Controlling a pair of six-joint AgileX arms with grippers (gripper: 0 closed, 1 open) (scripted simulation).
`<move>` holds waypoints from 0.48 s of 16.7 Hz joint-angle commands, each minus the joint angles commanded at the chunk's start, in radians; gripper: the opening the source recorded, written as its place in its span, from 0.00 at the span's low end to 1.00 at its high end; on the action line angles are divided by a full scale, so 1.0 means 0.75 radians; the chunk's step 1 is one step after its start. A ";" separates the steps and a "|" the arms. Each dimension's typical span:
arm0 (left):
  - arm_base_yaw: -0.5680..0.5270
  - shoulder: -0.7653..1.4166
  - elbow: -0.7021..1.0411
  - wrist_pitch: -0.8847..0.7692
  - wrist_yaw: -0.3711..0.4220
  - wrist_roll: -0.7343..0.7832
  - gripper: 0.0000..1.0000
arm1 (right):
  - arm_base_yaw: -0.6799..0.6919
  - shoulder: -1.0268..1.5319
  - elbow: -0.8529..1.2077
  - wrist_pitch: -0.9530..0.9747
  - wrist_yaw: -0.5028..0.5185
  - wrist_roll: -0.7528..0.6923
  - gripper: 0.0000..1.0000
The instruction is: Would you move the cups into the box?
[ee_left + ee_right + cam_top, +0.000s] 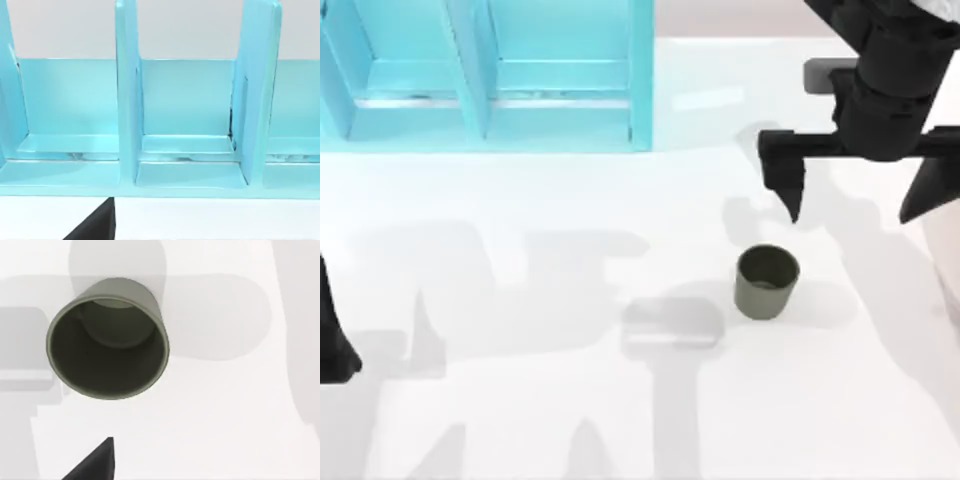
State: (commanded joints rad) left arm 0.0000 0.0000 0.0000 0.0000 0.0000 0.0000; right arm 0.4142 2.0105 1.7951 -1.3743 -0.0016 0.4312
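The right hand [855,215] hangs over the counter [570,420] at the top view's right, its two dark fingers spread wide with nothing between them. One fingertip [792,205] points down in plain sight; the other runs off the picture's right edge, but its tip is still in view. The dark olive-grey cup [766,282] stands upright on the counter near the hand, on the side away from the box and a little toward the counter's left, apart from both fingers.

The right wrist view looks straight into the olive-grey cup [107,340], showing its open mouth and bare inside, which the top view shows only at a slant. A dark wedge at that picture's edge is too little to name.

The turquoise box [490,75] lies far from the right hand, across the counter; the top view cuts off its far part. The left wrist view shows the box [190,130] close up, with upright dividers parting it into compartments.

The left arm [335,345] sits at the counter's left edge, mostly out of frame; I cannot tell how its hand stands.
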 joint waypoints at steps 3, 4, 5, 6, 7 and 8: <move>0.000 0.000 0.000 0.000 0.000 0.000 1.00 | 0.084 0.043 0.027 0.041 0.003 0.084 1.00; 0.000 0.000 0.000 0.000 0.000 0.000 1.00 | 0.085 0.044 0.027 0.042 0.003 0.086 1.00; 0.000 0.000 0.000 0.000 0.000 0.000 1.00 | 0.085 0.044 0.027 0.042 0.003 0.086 1.00; 0.000 0.000 0.000 0.000 0.000 0.000 1.00 | 0.085 0.044 0.027 0.042 0.003 0.086 1.00; 0.000 0.000 0.000 0.000 0.000 0.000 1.00 | 0.081 0.039 0.022 0.040 0.001 0.084 1.00; 0.000 0.000 0.000 0.000 0.000 0.000 1.00 | 0.081 0.039 0.019 0.044 0.001 0.084 1.00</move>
State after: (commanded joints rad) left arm 0.0000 0.0000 0.0000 0.0000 0.0000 0.0000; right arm 0.4752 2.0399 1.8091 -1.3416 -0.0008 0.4939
